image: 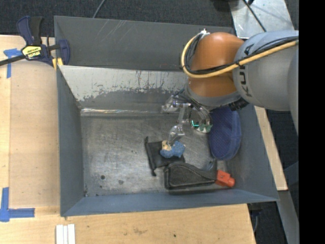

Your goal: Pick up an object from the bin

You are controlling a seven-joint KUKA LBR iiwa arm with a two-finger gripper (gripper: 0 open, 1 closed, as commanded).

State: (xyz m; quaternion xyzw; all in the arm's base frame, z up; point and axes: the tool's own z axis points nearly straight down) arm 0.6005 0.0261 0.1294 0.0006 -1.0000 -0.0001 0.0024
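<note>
Blue toy, a small lump with a pale yellow bit at its left end, lies right under the claw, at its tip. From this angle I cannot tell whether the two touch. The toy rests on the right end of a flat black piece, which runs from just below the claw off to its lower left across the floor of the bin.

Whether the claw is open or shut cannot be told. Seen from above, its metal parts overlap one another, and nothing shows plainly as gripped in it. The claw hangs from the wrist, whose orange cover bulges up and to the right of it, with the grey arm reaching off further right.

Just right of the claw lies a dark blue pouch, oval and soft-looking, leaning against the bin's right wall. Below the claw, past the toy, a black wedge sits along the near wall, its top edge close under the toy. At the wedge's right end, to the lower right of the claw, is a small orange block, touching the wedge. Above the claw rises the bin's sloped back wall, scratched and streaked
</note>
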